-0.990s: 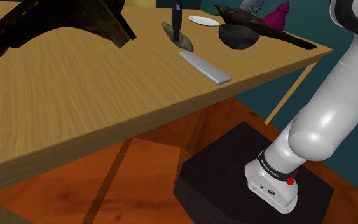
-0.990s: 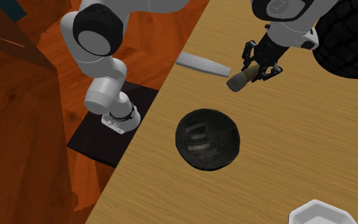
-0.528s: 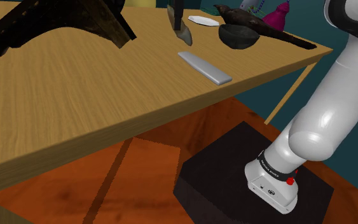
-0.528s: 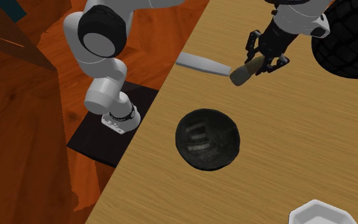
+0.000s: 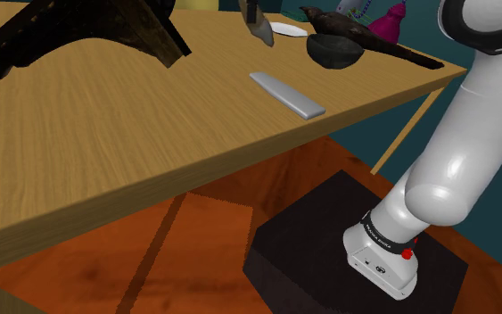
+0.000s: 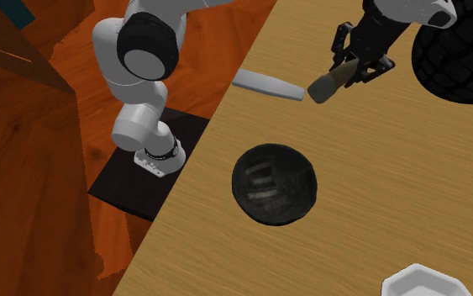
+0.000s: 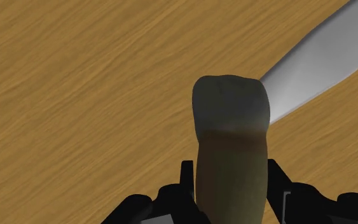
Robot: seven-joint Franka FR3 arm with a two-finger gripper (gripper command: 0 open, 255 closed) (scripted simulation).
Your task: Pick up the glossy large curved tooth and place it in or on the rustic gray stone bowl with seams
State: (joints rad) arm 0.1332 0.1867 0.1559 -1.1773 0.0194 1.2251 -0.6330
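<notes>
A large curved tooth (image 7: 231, 140), grey at the crown and brown along the root, is clasped between my black fingers (image 7: 187, 183). My gripper (image 6: 356, 66) is shut on it and holds it in the air above the wooden table (image 6: 377, 193), with the tooth (image 6: 325, 85) slanting down beside a flat grey piece (image 6: 266, 84). In the shoulder view the tooth (image 5: 260, 29) hangs under the gripper (image 5: 251, 9) at the top edge. The dark stone bowl (image 6: 274, 185) with pale seams sits on the table away from the gripper, nearer the table's edge; it is also the dark bowl (image 5: 335, 49) at the top, right of centre, in the shoulder view.
A flat grey piece (image 5: 286, 94) lies near the table edge. A dark wooden object (image 5: 79, 27) stands at the shoulder view's upper left. A white dish (image 5: 286, 29), a black bird-like figure (image 5: 369, 39) and a magenta item (image 5: 390, 21) sit beyond the bowl. A dark textured mass (image 6: 459, 59) lies behind the gripper.
The gripper has risen with the tooth held in it, lifting it clear of the table. The bowl and the grey piece have stayed put.
</notes>
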